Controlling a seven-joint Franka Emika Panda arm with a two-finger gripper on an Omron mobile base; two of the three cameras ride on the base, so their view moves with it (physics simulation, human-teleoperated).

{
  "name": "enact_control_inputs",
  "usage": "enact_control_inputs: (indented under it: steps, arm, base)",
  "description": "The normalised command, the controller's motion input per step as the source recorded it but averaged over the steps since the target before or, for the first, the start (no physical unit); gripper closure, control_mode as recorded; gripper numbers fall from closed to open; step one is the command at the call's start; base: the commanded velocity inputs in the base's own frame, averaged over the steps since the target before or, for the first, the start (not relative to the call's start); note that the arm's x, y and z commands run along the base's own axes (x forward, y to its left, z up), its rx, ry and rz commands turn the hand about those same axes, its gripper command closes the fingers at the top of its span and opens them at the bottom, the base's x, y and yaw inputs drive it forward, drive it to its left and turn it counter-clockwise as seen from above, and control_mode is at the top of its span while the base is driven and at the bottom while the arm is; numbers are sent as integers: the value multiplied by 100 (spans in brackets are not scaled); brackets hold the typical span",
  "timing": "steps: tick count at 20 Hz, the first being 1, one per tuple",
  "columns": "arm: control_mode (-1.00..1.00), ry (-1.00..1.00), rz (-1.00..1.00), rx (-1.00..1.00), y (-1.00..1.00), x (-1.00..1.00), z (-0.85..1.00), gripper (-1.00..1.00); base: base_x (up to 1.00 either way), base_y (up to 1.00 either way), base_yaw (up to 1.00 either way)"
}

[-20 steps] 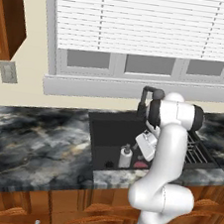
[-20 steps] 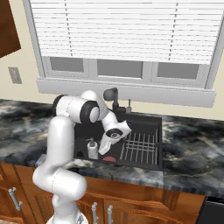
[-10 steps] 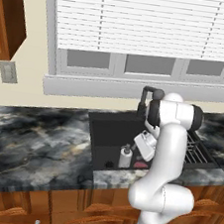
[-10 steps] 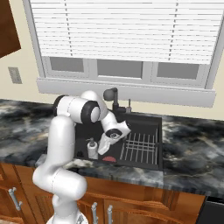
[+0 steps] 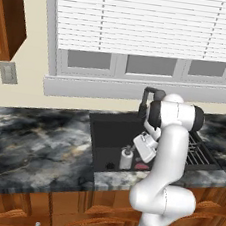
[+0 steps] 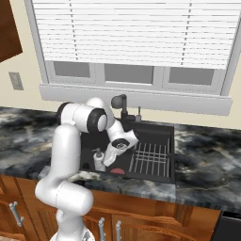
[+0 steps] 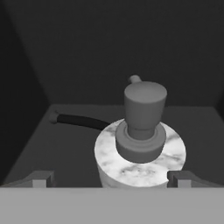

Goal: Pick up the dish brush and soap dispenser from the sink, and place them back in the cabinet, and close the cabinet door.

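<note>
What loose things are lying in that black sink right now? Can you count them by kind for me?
Soap dispenser, white bottle with a grey pump top: 1
Dish brush, reddish-pink head, dark handle: 1
Total: 2 loose things in the sink. The open gripper is poised over the bottle, with a finger on either side.

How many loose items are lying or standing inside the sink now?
2: the soap dispenser stands at the sink's front; the dish brush lies beside it. The arm may hide others.
</note>
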Motion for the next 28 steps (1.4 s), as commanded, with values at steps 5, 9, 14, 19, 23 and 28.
enact_control_inputs:
  steps: [5,9,14,19,23,28]
  arm:
    - [-100,0,0,0,10,3,-4,-100]
    - [-100,0,0,0,9,5,-7,-100]
    - [-100,0,0,0,9,0,-15,-100]
    - [-100,0,0,0,8,0,-19,-100]
    - [-100,0,0,0,6,0,-26,-100]
    - [-100,0,0,0,4,0,-32,-100]
  base:
    - [0,0,0]
    - [0,0,0]
    - [0,0,0]
    - [0,0,0]
    - [0,0,0]
    - [0,0,0]
